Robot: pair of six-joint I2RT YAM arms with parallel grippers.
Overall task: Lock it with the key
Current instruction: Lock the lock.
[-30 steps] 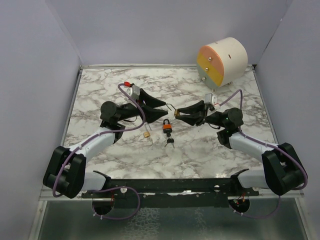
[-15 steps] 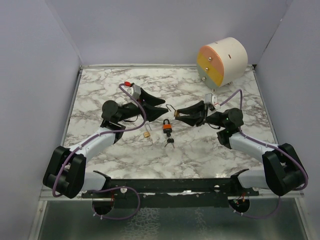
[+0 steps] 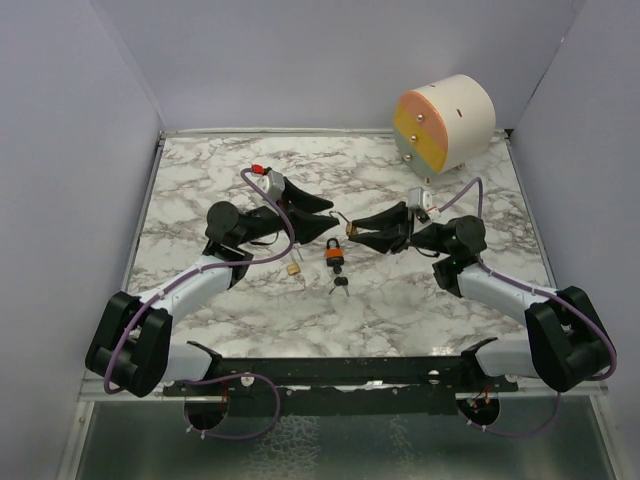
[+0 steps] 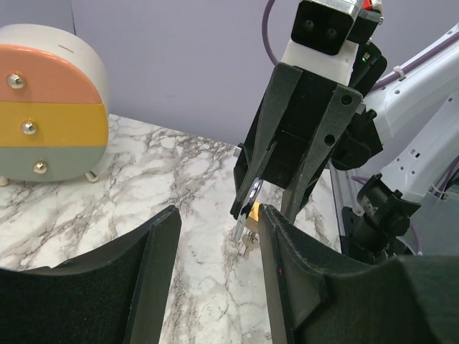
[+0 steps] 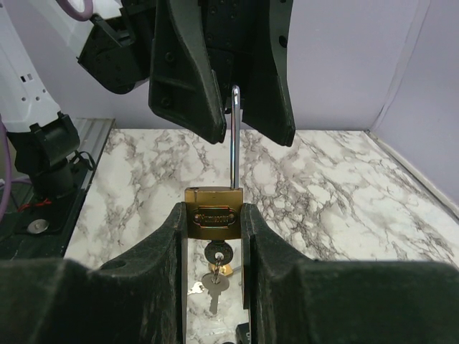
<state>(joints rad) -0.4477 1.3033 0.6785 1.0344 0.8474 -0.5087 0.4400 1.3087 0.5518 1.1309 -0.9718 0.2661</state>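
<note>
We see right pincer [image 5: 214, 228] clamped on brass padlock [image 5: 213, 215] over the middle, left pincer [image 4: 219, 215] apart just left of it, wide marble surface [image 3: 330, 160] beyond, key [image 5: 217, 253] plain from right wrist, lost from above.

Top view looks down from behind onto the whole counter [image 3: 200, 180]; the close wrist views face each other mid-counter.

You saw a brass-gold padlock [image 5: 214, 215] with a silver shackle [image 5: 234, 136] and a second padlock [image 3: 333, 254] in orange and black. The table [image 3: 380, 300] was white marble, grey-veined. The drawer unit [image 3: 445, 122] was cream, fronted peach, yellow and grey-green.
</note>
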